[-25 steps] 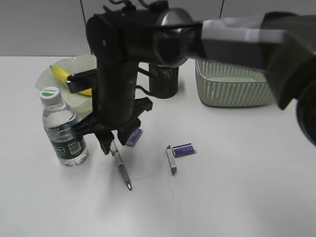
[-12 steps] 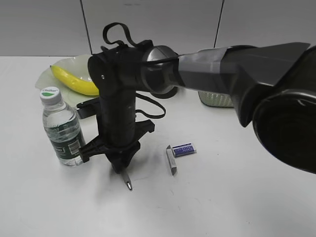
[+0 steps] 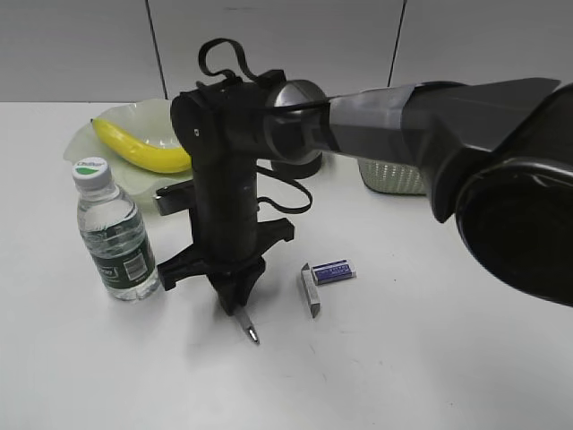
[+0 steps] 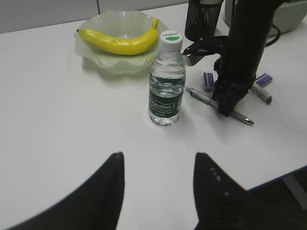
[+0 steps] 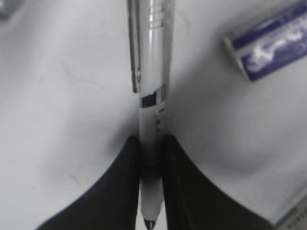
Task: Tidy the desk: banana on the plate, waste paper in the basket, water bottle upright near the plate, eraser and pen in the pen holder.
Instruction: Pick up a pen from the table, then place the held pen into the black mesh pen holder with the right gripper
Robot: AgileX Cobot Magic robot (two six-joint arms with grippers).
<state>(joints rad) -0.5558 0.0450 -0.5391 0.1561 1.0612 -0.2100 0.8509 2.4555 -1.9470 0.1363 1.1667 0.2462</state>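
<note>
My right gripper [image 3: 235, 303] points straight down at the desk [image 3: 403, 358] and is shut on the silver pen [image 5: 152, 72]. Its fingers [image 5: 125, 182] pinch the barrel near the tip end. The pen tip [image 3: 252, 333] sticks out below the fingers, close to the desk. Purple-labelled erasers lie beside it, one [image 3: 333, 270] to the right and one [image 4: 208, 80] behind. The banana [image 3: 143, 148] lies in the pale-green plate [image 3: 81, 143]. The water bottle [image 3: 112, 237] stands upright in front of the plate. My left gripper [image 4: 158, 160] is open and empty above bare desk. The waste paper is out of view.
The black mesh pen holder [image 4: 201, 19] stands behind the right arm. The sage-green basket [image 3: 394, 175] is at the back right, mostly hidden by the arm. A third eraser [image 3: 310, 291] lies next to the purple-labelled one. The desk's front edge [image 4: 273, 175] is near.
My right gripper has come down over the pen near its tip end and closed on it. The pen tip has shifted a little to the right. The banana is still in view.
</note>
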